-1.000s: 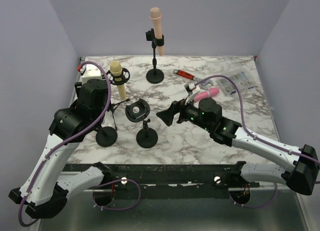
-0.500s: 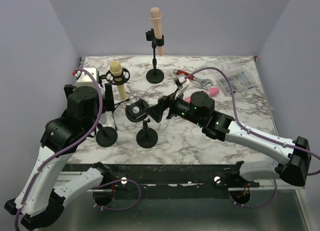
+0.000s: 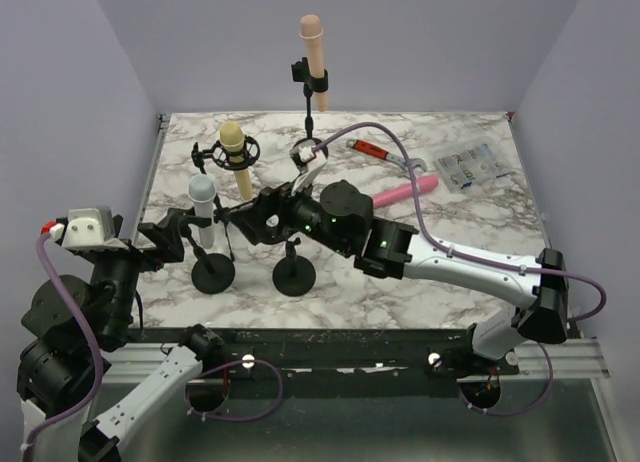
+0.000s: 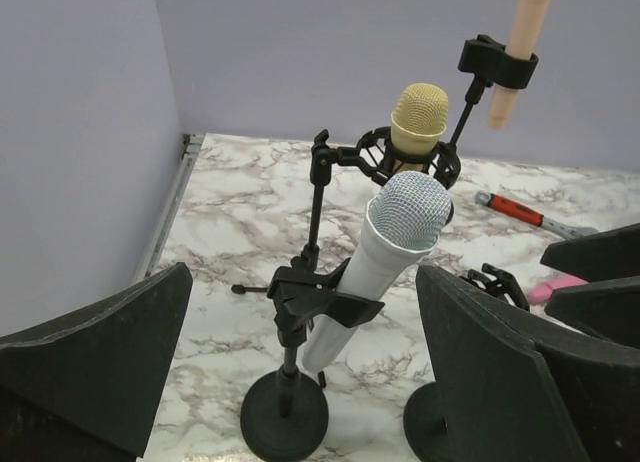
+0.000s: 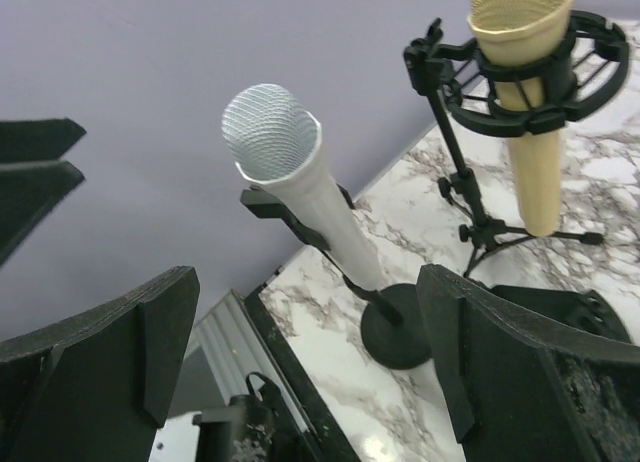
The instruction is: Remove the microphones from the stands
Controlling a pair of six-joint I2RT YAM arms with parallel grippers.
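White microphone (image 4: 390,247) sits clipped in its stand (image 4: 287,422). Left end effector (image 3: 170,240) and right end effector (image 3: 252,220) both open, either side of it. Removal not yet done.

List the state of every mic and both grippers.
silver microphone, clipped in its stand, tilted
yellow microphone, held in shock mount
peach microphone, clipped on tall stand
pink microphone, lying loose on table
left gripper, open, empty
right gripper, open, empty

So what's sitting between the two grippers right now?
The white microphone, clipped in its stand, stands between the left gripper and right gripper in the top view; each wrist view frames it between open fingers.
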